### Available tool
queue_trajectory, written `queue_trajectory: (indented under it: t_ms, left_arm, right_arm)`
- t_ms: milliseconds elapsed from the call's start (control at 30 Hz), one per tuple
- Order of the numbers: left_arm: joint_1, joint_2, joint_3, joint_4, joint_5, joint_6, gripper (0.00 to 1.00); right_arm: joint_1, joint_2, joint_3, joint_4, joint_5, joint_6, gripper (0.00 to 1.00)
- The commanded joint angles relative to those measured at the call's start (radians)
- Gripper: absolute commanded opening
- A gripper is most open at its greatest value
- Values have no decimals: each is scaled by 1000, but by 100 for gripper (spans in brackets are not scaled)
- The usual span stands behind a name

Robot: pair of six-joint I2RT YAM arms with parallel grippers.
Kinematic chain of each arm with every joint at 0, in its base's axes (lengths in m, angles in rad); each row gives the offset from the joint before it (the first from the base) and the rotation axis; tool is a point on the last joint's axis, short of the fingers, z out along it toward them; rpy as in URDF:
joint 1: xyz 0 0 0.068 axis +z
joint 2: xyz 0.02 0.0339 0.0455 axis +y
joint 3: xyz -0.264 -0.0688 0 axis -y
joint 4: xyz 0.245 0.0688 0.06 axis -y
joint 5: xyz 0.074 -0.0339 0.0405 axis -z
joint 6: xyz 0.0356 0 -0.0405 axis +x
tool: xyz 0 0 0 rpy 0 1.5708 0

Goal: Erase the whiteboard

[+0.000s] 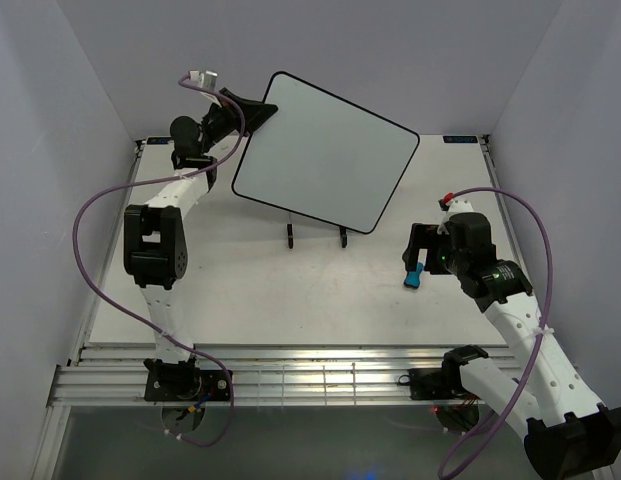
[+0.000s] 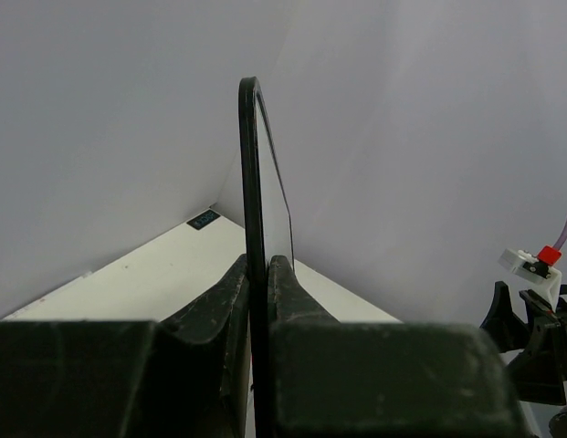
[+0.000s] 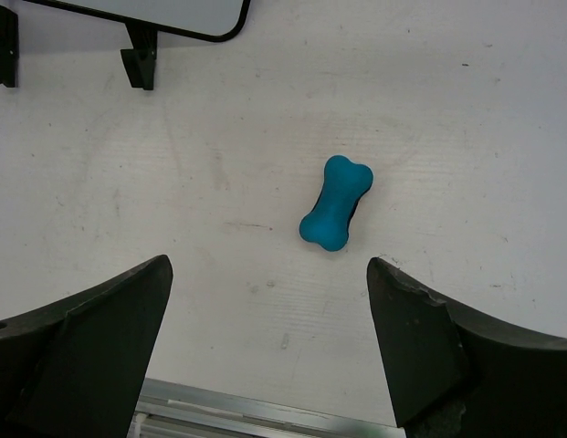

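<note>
My left jaws are clamped together on the thin black rim of the whiteboard [image 1: 325, 150], which hangs tilted at the back of the worktop [image 1: 290, 300], one rounded corner high toward the rear wall [image 1: 390, 50] and the opposite corner low. In the left wrist view the board runs straight up from between the two fingers, seen edge-on as a dark line against the pale walls. Its face shows plain glossy white from above. Under its lower edge stand the two black feet of the wire stand [image 1: 315, 237]; whether the board bears on that stand or hangs just clear of it, I cannot tell. My left arm [image 1: 155, 235] reaches up the left side of the worktop to the board's upper left edge, with a purple cable [image 1: 90, 215] looping out beside it toward the left wall. On the right side, well apart from the board, my right jaws stand wide apart and hold nothing, pointing down at the worktop. The small blue bone-shaped eraser [image 3: 336, 203] lies flat on the bare white surface ahead of them, in line with the gap between the fingers, touching neither. Both stand feet and a low corner of the whiteboard show at the top left of the right wrist view, with open worktop between them and the eraser. My right arm [image 1: 510, 310] slants in from the near right corner, its own purple cable arching over it, and a ribbed metal rail [image 1: 290, 380] runs along the near edge between the two arm bases.
</note>
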Motion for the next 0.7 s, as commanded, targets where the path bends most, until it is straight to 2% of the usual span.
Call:
queue_trajectory:
  t_ms: [0, 233, 367, 467, 667]
  left_arm:
    - [13, -11, -62, 143, 102, 1, 0]
    - [33, 32, -99, 217, 141, -31, 0]
    - [49, 115, -45, 307, 208, -103, 0]
    - [58, 147, -28, 340, 226, -123, 0]
    - [79, 189, -25, 387, 249, -118, 0]
  right_arm:
    - [-4, -2, -7, 53, -17, -21, 93]
    - [-4, -5, -10, 51, -25, -27, 96]
    - [-4, -11, -11, 54, -25, -26, 99]
    - [-4, -14, -13, 53, -28, -24, 94]
    - [-2, -20, -10, 49, -24, -29, 92]
